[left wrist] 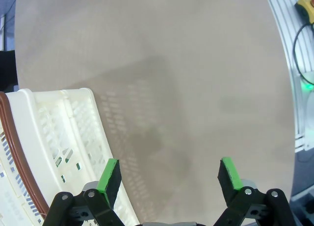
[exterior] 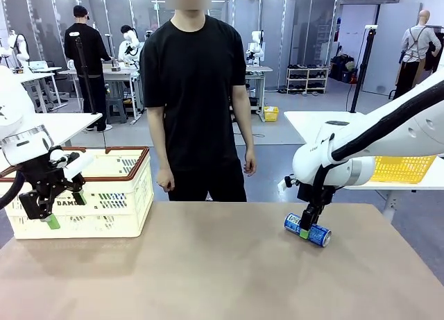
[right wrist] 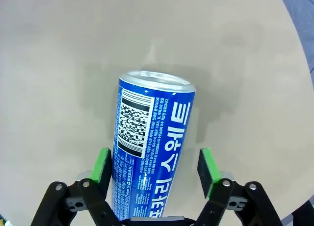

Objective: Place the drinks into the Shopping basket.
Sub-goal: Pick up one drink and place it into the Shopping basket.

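Step in hand: pick up the can. My right gripper (right wrist: 154, 163) is down over the blue can (right wrist: 154, 118), which lies on its side on the right part of the tabletop (exterior: 208, 271), nearer the far edge than the near one. The jaws stand around the can's body and are not clamped. One green pad (right wrist: 103, 168) looks to be touching the can wall, though the wide-angle wrist view makes that contact uncertain. The other pad (right wrist: 205, 167) shows a clear gap, so I count nothing as held yet.

To do this step well:
1. Close evenly on the round body, so that the nearer pad does not roll the can sideways along the tabletop.
2. Grip near the middle of the can's length; a hold towards one end would probably let it tip on the lift.
3. Lift straight up before any travel. The basket (exterior: 118, 195) sits at the far left corner of the tabletop, so the carry crosses nearly the whole width.
4. Clear the brown rim before lowering.

My left gripper (left wrist: 169, 173) hangs open and empty just in front of the basket's side wall.

Count:
- cans: one, blue
- cream baskets: one
- yellow baskets (exterior: 406, 169): one, on another table behind
- persons (exterior: 198, 91) at the far edge: one, hands down, holding nothing
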